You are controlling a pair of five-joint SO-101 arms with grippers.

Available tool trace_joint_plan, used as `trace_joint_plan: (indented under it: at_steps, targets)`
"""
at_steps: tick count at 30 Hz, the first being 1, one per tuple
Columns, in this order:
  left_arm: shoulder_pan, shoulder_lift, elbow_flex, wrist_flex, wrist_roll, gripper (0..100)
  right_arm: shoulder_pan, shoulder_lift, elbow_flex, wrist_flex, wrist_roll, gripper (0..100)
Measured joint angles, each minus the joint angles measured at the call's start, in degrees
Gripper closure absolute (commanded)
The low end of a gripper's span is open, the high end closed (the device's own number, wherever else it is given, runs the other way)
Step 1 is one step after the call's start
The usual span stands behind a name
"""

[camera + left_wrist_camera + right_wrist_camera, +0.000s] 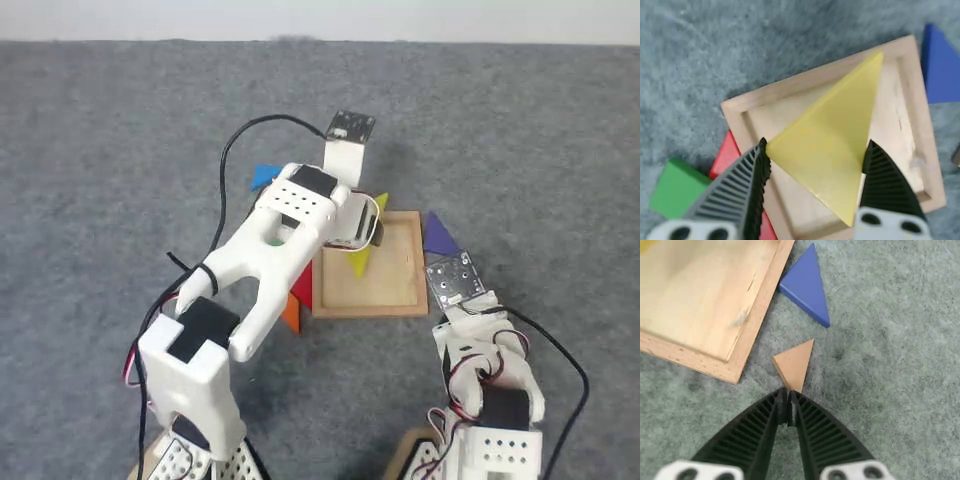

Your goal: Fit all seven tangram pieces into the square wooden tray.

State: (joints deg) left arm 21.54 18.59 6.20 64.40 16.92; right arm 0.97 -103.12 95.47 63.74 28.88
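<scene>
The left claw [817, 147] pinches the large yellow triangular piece [835, 125] above the square wooden tray [740, 112], long edge lying diagonal, one tip overhanging the rim.

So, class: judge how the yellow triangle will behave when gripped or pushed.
The yellow triangle looks a stiff, flat block, so it likely won't bend or roll. Its smooth slanted edges may slip between the left end effector's ridged fingers.
</scene>
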Motion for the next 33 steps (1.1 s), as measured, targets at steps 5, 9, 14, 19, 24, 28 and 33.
trace_joint_plan:
  at_steps: [5, 9, 14, 19, 24, 28, 33]
  targets:
    - [0.0, 0.0, -0.2, -0.7, -1.8, 85, 0.0, 0.0, 0.0, 0.0, 0.0, 99.1]
    - [0.0, 0.0, -0.2, -0.7, -2.2, 85, 0.0, 0.0, 0.0, 0.0, 0.0, 99.1]
    - [2.1, 0.3, -0.2, -0.7, 2.3, 85, 0.0, 0.0, 0.0, 0.0, 0.0, 99.1]
    - [8.1, 3.9, -0.2, -1.0, 7.6, 85, 0.0, 0.0, 0.0, 0.0, 0.0, 99.1]
    - [9.7, 7.5, -1.1, -1.6, 8.3, 84, 0.0, 0.0, 0.0, 0.0, 0.0, 99.1]
    - [9.8, 7.8, -2.0, -1.6, 8.7, 81, 0.0, 0.0, 0.0, 0.0, 0.0, 99.1]
    - [9.8, 7.8, -3.1, -1.8, 12.1, 72, 0.0, 0.0, 0.0, 0.0, 0.0, 99.1]
